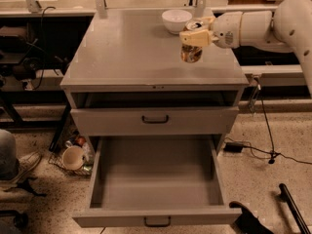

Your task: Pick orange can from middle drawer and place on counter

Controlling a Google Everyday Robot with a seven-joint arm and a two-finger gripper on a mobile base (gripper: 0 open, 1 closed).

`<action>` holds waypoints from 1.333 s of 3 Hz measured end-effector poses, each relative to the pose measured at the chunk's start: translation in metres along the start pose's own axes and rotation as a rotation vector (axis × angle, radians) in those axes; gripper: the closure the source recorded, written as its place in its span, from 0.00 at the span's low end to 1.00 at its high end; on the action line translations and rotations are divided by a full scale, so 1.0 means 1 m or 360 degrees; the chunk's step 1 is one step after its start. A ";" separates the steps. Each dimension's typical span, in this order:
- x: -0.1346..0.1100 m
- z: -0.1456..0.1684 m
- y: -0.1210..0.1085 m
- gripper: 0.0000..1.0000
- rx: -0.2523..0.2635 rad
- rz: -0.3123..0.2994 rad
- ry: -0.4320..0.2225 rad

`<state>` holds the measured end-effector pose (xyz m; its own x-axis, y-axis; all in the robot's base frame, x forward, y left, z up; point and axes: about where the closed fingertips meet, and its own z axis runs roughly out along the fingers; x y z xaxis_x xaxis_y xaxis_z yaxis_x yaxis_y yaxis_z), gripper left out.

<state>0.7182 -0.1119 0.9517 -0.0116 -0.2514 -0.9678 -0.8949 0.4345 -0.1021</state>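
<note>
The orange can [191, 51] is held upright in my gripper [196, 35], over the right part of the counter [131, 52], at or just above its surface. My white arm reaches in from the right. My fingers [194, 39] are shut around the can's upper part. The middle drawer [156, 179] is pulled wide open below, its grey floor bare.
A white bowl [176, 20] stands on the counter's back right, just behind the can. A shut drawer front with a black handle [155, 119] sits above the open drawer. A cup [73, 157] and clutter lie on the floor at left; cables run at right.
</note>
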 end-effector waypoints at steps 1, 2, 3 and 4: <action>0.011 0.024 -0.015 1.00 -0.0018 0.0080 0.0026; 0.024 0.043 -0.023 1.00 -0.0041 0.0146 0.0049; 0.036 0.055 -0.030 0.84 -0.0051 0.0198 0.0056; 0.043 0.062 -0.035 0.61 -0.0059 0.0227 0.0054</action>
<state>0.7772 -0.0844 0.8990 -0.1541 -0.2189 -0.9635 -0.8989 0.4358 0.0448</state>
